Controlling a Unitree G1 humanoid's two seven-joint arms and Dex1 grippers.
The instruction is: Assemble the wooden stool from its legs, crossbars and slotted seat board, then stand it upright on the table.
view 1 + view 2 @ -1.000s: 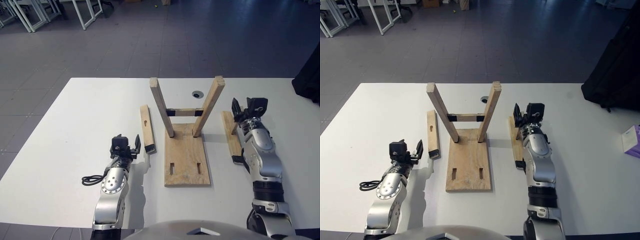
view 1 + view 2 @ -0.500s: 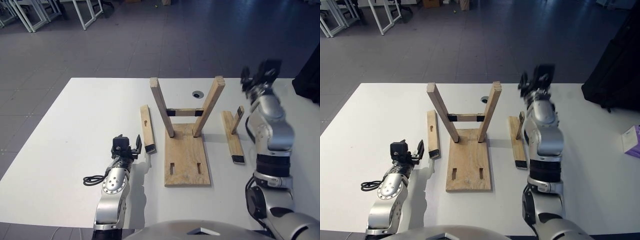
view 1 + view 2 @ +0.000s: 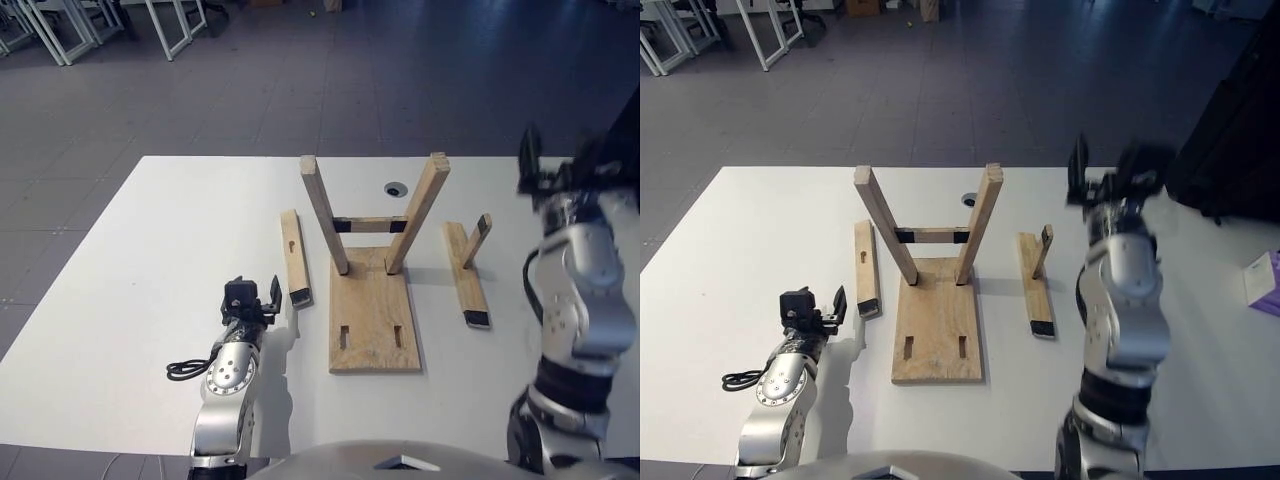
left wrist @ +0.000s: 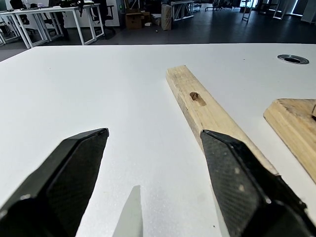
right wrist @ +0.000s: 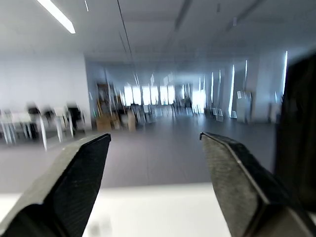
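The slotted seat board [image 3: 372, 310] lies flat at the table's middle. Two legs joined by a crossbar [image 3: 370, 224] stand in its far slots, leaning apart. A loose leg [image 3: 293, 256] lies left of the board and also appears in the left wrist view [image 4: 212, 111]. Another leg [image 3: 465, 272] lies right of the board, with a short crossbar [image 3: 477, 240] sticking up from it. My left gripper [image 3: 250, 295] hovers open just above the table, just short of the loose leg. My right gripper [image 3: 1115, 175] is open and raised high above the table's right side, holding nothing.
A black cable [image 3: 185, 370] lies beside my left forearm. A round cable hole [image 3: 396, 187] sits behind the standing legs. A black bag [image 3: 1230, 130] stands beyond the table's right edge, and a purple item [image 3: 1265, 280] lies at the far right.
My right arm has risen from above the right leg and swung up and to the right. The left gripper has drawn back slightly toward me.
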